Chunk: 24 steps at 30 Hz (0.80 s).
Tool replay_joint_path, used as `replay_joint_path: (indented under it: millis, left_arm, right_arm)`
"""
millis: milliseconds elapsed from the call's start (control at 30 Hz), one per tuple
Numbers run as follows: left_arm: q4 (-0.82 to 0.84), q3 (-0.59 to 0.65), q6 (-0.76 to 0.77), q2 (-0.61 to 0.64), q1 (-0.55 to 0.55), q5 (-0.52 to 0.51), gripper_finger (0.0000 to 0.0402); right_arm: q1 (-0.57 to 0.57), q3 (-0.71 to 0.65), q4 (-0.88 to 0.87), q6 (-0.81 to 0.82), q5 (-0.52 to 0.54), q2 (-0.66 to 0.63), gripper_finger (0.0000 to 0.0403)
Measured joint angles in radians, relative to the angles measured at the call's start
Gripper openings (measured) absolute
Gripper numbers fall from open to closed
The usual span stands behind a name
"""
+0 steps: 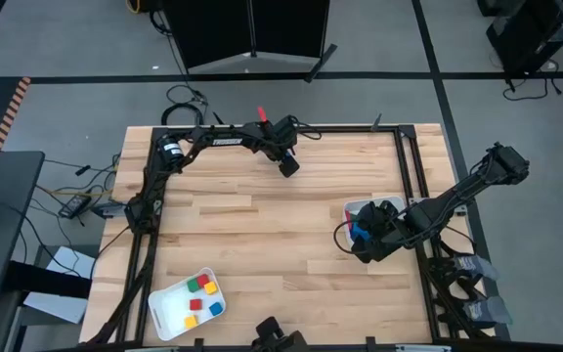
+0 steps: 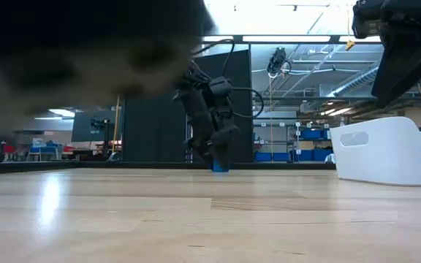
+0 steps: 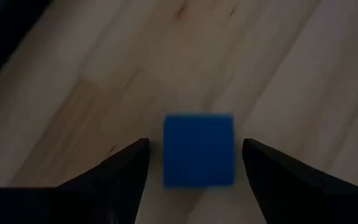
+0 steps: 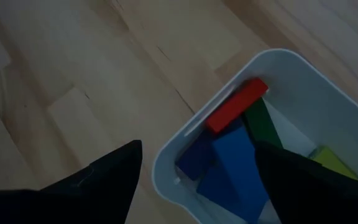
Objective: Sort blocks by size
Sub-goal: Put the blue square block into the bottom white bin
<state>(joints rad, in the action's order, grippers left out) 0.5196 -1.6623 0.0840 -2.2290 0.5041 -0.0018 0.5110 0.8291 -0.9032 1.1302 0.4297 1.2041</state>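
Note:
A blue cube (image 3: pixel 199 150) rests flat on the wooden table near its far edge and shows small in the low view (image 2: pixel 220 167). My left gripper (image 3: pixel 196 142) is open and points steeply down over the cube, one finger on each side and neither touching it; it also shows in the high view (image 1: pixel 289 166). My right gripper (image 4: pixel 199 145) hangs open and holds nothing above the near rim of a white tray (image 4: pixel 166 149) at the table's right (image 1: pixel 352 207). Inside the tray lie a red bar (image 4: pixel 236 104), blue blocks (image 4: pixel 232 165) and green blocks (image 4: pixel 263 124).
A second white tray (image 1: pixel 169 311) stands at the near left corner with small red, green, yellow and blue cubes in it. Black frame rails (image 1: pixel 413 176) run along the table's edges. Bare wood (image 1: pixel 262 244) lies between the two trays.

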Motion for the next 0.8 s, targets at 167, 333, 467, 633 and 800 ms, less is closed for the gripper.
replay_joint_path:
  millis: [167,333,467,633,800]
  left_arm:
    - [-0.049,-0.002,-0.003,-0.018,0.0,0.007,0.0225]
    - [-0.03,-0.008,-0.066,-0.01,-0.004,-0.035,0.0134]
    - [0.1,-0.077,-0.059,-0.006,0.004,-0.042,0.0135]
    - [0.265,-0.165,-0.088,0.048,-0.029,-0.037,0.0135]
    - [0.367,-0.136,-0.107,0.245,-0.191,-0.041,0.0135]
  right_arm:
    - [0.0,0.0,0.004,0.0,0.017,0.0,0.0319]
    - [0.0,0.0,0.014,0.001,0.023,0.0,0.0318]
    - [0.0,0.0,0.027,0.003,0.023,0.0,0.0318]
    - [0.0,0.0,0.063,-0.005,0.046,0.0,0.0318]
    - [0.0,0.0,0.082,-0.023,0.08,0.0,0.0318]
